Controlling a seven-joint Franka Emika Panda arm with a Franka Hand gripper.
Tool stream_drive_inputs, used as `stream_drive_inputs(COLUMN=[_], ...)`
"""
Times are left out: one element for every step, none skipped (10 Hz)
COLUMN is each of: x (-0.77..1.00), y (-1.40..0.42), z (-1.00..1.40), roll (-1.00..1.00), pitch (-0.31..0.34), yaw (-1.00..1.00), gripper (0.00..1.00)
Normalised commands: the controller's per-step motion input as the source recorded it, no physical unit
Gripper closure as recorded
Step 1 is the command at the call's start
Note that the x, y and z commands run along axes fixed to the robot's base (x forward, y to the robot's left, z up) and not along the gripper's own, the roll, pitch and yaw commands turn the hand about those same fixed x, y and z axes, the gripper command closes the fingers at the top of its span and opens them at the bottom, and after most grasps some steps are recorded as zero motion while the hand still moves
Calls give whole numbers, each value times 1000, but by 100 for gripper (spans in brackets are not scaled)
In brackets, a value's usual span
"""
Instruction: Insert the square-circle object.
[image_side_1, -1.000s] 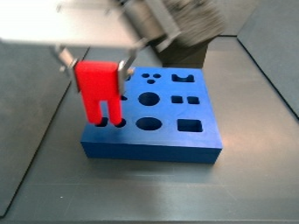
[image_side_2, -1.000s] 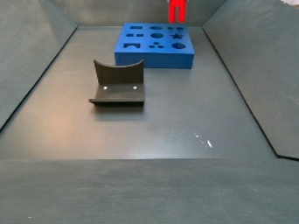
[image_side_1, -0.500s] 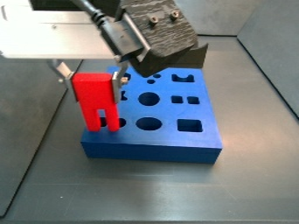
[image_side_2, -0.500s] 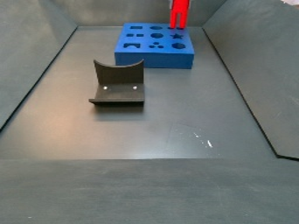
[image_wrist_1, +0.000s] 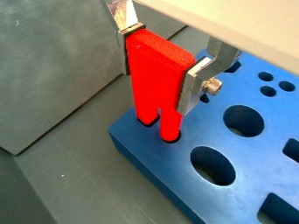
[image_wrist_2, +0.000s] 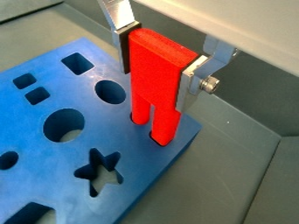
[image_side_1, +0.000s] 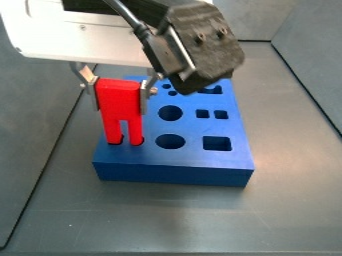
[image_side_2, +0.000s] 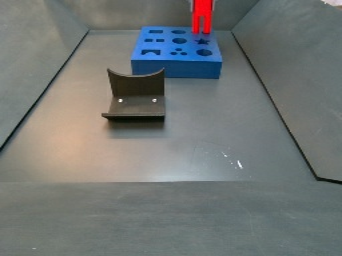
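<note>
The square-circle object (image_wrist_1: 152, 77), a bright red piece with two prongs, is held upright in my gripper (image_wrist_1: 163, 63), silver fingers (image_wrist_1: 198, 79) clamped on its upper body. It also shows in a wrist view (image_wrist_2: 156, 79) and in both side views (image_side_1: 118, 105) (image_side_2: 202, 14). It stands at a corner of the blue block (image_side_1: 187, 150) (image_wrist_1: 222, 184) (image_wrist_2: 70, 149) (image_side_2: 178, 52). The prong tips (image_wrist_1: 163, 129) reach the block's top face at two small holes near the corner; how deep they sit is hidden.
The dark grey block with a concave top (image_side_2: 134, 96) lies on the floor, apart from the blue block. The blue block has round, square and star holes (image_wrist_2: 100, 171). Dark walls bound the floor (image_side_2: 174, 150). The arm's body (image_side_1: 201, 45) hangs over the block.
The gripper has lowered the red piece: its prongs, earlier above the block's corner, now meet the holes. The wrist has turned over the block.
</note>
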Motion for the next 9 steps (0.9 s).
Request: stream_drive_inputs(x=[109, 0, 0, 0, 0, 0, 0, 0, 60], y=[0, -66, -63, -20, -49, -40, -17, -97, -131], z=[-891, -994, -1000, -1000, -1000, -1000, -1000, -1000, -823], roll=[111, 80, 71, 51, 0, 0, 0, -23, -84], pitch=[0, -120, -114, -101, -114, -123, -93, -144, -221], yaw=[-186, -169, -154, -89, -49, 0, 0, 0, 0], gripper=[100, 100, 100, 100, 100, 100, 100, 100, 100])
